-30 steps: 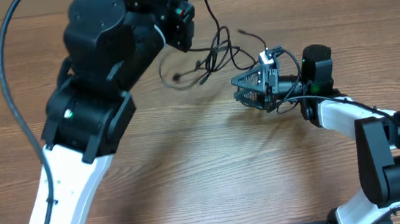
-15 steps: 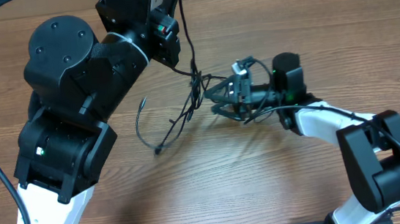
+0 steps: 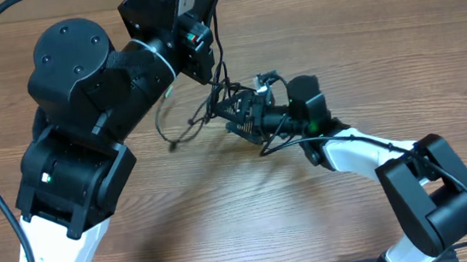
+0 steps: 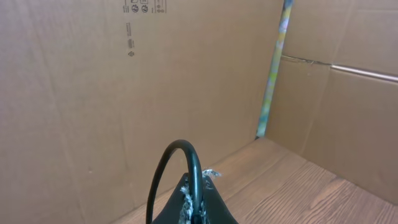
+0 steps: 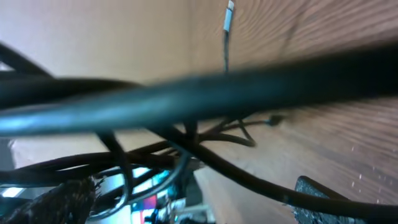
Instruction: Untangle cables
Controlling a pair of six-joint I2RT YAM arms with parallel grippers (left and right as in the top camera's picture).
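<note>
Left gripper [image 4: 196, 210]: fingers pressed together, pinching one of the cables [image 4: 185, 148], a smooth black cord arching above them. Right gripper [image 3: 234, 118]: jaws spread wide, thin tangled loops directly in front. Beyond, wood-grain table [image 3: 225, 222].

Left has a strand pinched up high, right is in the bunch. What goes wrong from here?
1. Left jaws are shut on one cable with the tangle trailing below; lifting further may cinch the knot.
2. Right jaws stand open inside the tangle, strands crossing them; closing may well grab several at once.
</note>
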